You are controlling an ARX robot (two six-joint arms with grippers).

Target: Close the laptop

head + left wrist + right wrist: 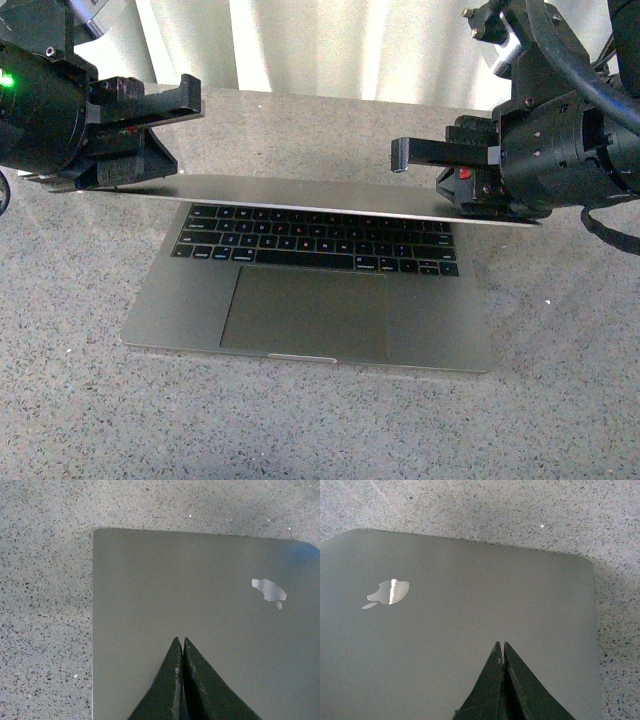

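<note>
Left claw (182, 641), right claw (501, 645) (both pinched) touch the half-open laptop (310, 312).

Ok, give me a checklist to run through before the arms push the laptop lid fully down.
1. Slim space-grey metal laptop partly open, lid hanging low over the black keys: ok.
2. Left gripper shut, over the lid's back: ok.
3. Right gripper shut, over the lid's back: ok.
4. Tips actually touching the lid: cannot tell.
5. Nothing on the visible keys or large trackpad: ok; strip under the lid: cannot tell.
6. Base flat on the speckled stone counter: ok.
</note>
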